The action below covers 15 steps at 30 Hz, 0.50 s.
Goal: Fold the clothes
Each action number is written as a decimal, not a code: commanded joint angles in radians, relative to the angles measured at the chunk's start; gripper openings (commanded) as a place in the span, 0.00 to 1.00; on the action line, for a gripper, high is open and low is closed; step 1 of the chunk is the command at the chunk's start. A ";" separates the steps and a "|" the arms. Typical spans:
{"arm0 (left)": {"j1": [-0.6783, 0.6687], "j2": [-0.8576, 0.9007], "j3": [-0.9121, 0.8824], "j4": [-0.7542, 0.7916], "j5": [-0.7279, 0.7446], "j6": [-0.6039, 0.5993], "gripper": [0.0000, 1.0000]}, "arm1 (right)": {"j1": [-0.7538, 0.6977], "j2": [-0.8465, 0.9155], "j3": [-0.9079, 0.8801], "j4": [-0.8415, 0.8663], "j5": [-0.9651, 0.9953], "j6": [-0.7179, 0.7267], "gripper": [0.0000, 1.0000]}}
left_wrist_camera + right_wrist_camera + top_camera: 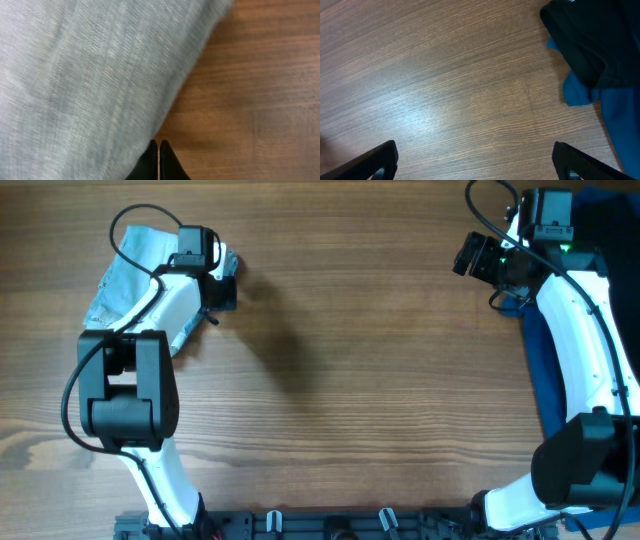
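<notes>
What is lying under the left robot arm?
Light blue denim shorts on the wooden table. The left arm covers part of them, so their full shape cannot be seen.

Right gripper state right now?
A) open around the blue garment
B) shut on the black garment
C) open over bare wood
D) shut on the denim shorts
C: in the right wrist view the right gripper has its jaws spread wide with only bare table between them, while the black garment and the blue garment lie off to one side, outside the jaws.
</notes>
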 commanded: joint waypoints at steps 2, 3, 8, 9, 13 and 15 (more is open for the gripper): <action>0.043 0.021 0.006 0.044 -0.010 0.030 0.04 | 0.004 -0.001 -0.003 0.003 0.018 -0.001 0.99; 0.051 0.024 0.006 0.049 -0.008 0.030 0.04 | 0.004 -0.001 -0.003 0.003 0.018 -0.002 1.00; 0.085 0.071 0.006 0.108 0.028 0.025 0.04 | 0.004 -0.001 -0.003 0.003 0.018 -0.001 0.99; 0.091 0.077 0.006 0.119 0.028 0.014 0.04 | 0.004 -0.001 -0.003 0.003 0.018 -0.001 0.99; 0.142 0.084 0.006 0.192 0.019 -0.164 0.04 | 0.004 -0.001 -0.003 0.002 0.018 -0.002 1.00; 0.172 0.084 0.006 0.217 0.020 -0.246 0.04 | 0.004 -0.001 -0.003 0.003 0.018 -0.002 1.00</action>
